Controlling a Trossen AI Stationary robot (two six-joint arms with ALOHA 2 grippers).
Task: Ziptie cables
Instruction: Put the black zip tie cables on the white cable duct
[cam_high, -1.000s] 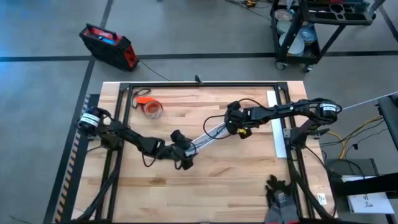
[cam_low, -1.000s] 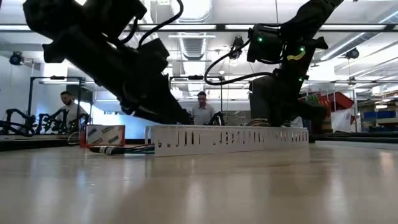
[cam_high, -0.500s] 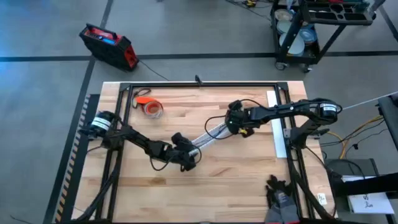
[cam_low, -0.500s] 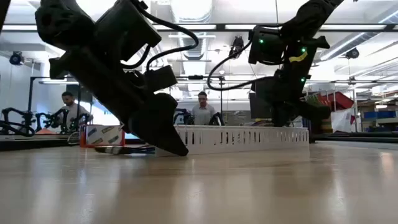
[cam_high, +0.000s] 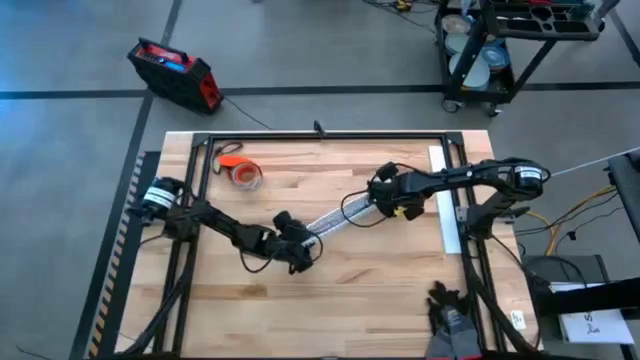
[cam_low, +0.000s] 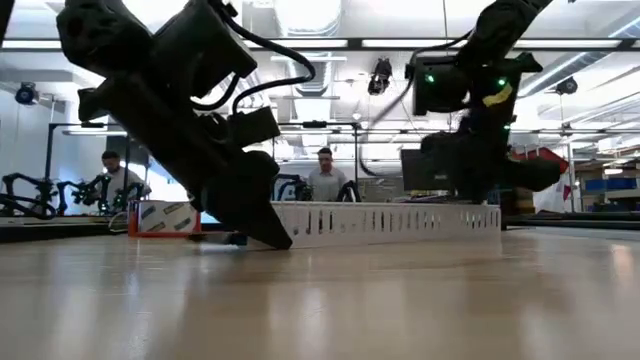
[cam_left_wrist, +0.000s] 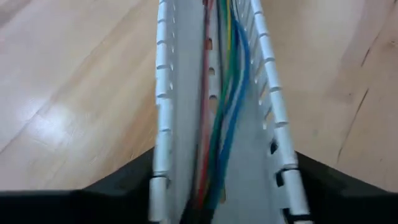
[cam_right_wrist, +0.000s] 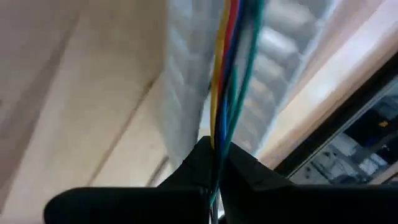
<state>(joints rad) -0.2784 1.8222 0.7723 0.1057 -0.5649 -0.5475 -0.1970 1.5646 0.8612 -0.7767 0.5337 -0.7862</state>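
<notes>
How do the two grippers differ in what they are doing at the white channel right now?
The right gripper is shut on the cables, pinching the coloured strands at the channel's far end. The left gripper sits at the near end, its fingers straddling both channel walls, with the cables running between them. Both stay low over the table.

A robotics lab or workshop is shown. A butcher-block wooden table (cam_high: 330, 290) is framed by black metal rails and stands on a grey concrete floor (cam_high: 80, 50) marked with dark tape lines. A red and black tool case (cam_high: 174, 75) is seen on the floor at the far left, and a wheeled metal cart (cam_high: 500, 45) loaded with equipment at the far right. Loose power cords (cam_high: 570, 215) are seen at the right of the table. Beyond the table, long ceiling strip lights (cam_low: 300, 43), exposed ducting, other robot arms (cam_low: 30, 192) on benches and two people (cam_low: 325, 178) are seen.
</notes>
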